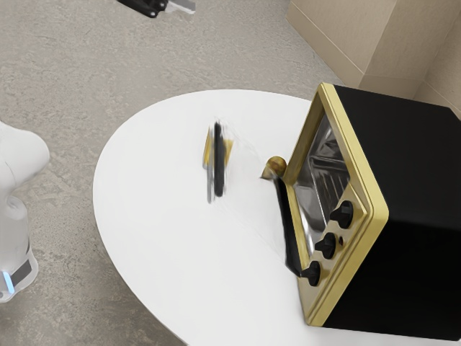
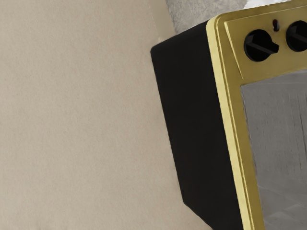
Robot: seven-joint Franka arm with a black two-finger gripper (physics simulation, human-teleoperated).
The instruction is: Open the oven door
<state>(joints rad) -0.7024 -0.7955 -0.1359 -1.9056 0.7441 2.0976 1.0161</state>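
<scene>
The oven door (image 1: 252, 198) juts open from the oven (image 1: 410, 180) toward the exterior view's left, so keep the claw (image 1: 181, 6), spread or closed I cannot tell, well clear of the handle (image 1: 219, 160).

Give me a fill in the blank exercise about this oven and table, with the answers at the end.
The oven's outer casing is coloured ____.
The front frame is coloured ____.
In the exterior view, the oven's front bears ____ black knobs.
The oven door stands ____.

Missing words: black; gold; three; open.
</scene>
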